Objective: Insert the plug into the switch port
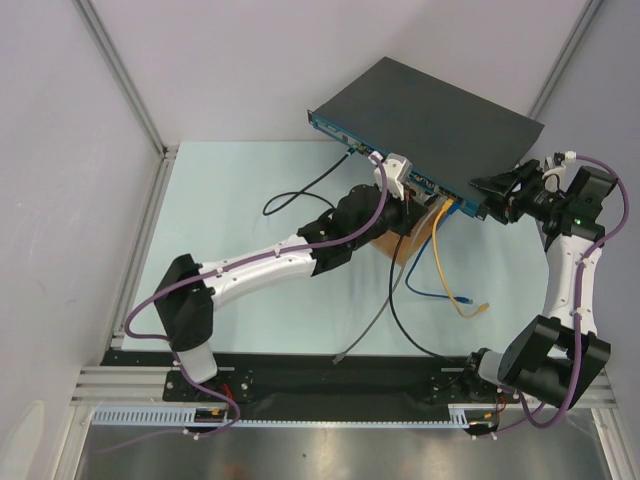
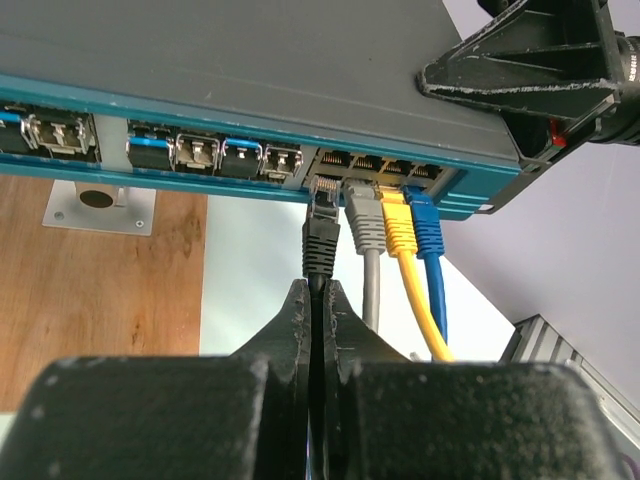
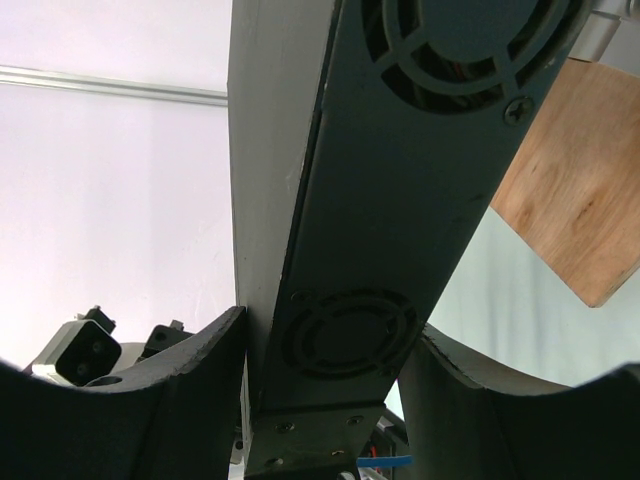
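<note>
Left fingers (image 2: 303,308) pinching black cable (image 2: 318,285) just under plug (image 2: 321,225); plug tip at switch (image 2: 250,60) port (image 2: 332,160) mouth; right fingers (image 1: 498,188) clamping switch end.

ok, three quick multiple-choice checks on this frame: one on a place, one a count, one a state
1. Where does the right gripper hold the switch?
A. its vented end
B. its teal front
C. the middle of its top

2. How many plugs sit seated right beside the black plug?
A. one
B. three
C. six

3. How are the left jaws?
A. wide open
B. shut on a yellow plug
C. shut on the black plug

Key:
1 A: the right gripper straddles the switch at its vented end.
2 B: a grey plug, a yellow plug and a blue plug sit in a row.
3 C: the left gripper has its jaws pinched on the tail of the black plug.
</note>
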{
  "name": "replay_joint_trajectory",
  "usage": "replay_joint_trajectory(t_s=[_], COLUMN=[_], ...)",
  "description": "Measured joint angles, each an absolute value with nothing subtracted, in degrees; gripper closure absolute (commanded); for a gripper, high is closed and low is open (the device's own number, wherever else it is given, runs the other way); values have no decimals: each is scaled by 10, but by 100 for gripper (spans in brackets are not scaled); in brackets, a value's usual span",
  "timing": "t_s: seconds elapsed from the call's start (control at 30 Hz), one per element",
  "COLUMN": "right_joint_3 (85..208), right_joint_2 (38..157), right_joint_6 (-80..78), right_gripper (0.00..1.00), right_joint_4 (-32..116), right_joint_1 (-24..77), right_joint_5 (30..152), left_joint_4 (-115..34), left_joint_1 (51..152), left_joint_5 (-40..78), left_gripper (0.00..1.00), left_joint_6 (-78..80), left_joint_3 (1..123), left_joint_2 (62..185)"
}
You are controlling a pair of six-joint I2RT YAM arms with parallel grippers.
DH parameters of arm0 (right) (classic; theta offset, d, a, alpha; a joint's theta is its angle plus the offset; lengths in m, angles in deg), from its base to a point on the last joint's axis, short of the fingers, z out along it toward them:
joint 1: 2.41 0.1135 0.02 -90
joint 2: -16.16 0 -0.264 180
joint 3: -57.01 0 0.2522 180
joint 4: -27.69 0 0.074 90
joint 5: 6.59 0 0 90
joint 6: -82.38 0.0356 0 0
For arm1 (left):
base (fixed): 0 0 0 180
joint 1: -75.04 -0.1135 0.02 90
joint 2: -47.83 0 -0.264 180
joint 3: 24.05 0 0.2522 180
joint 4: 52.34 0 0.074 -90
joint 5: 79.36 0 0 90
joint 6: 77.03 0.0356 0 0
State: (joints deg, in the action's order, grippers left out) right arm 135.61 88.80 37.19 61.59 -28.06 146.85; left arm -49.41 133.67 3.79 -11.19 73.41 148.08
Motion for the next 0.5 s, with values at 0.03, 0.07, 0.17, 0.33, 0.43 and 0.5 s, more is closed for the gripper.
replay_joint_trajectory(t_s=[0.03, 0.07, 0.17, 0.33, 0.43, 0.5], right_joint_3=[1356, 1356, 1356, 1356, 1356, 1356], right_joint_2=[888, 888, 888, 888, 888, 888], right_joint_6=[372, 371, 367, 363, 362, 361], right_gripper=[100, 100, 100, 100, 100, 100], right_joint_4=[616, 616, 617, 618, 618, 618], right_joint_1=[-280, -280, -280, -279, -279, -279], right_joint_5=[1468, 1468, 1468, 1467, 1466, 1466], left_joint_4=[-487, -483, -467, -431, -406, -391], left_joint_1=[1337, 1337, 1337, 1337, 1337, 1335], left_joint_5=[38, 38, 38, 43, 44, 46], left_gripper=[100, 100, 100, 100, 100, 100], left_joint_6=[-112, -113, -116, -125, -136, -146], left_joint_3=[738, 742, 754, 790, 816, 832], left_joint_2=[1481, 1481, 1485, 1502, 1511, 1516])
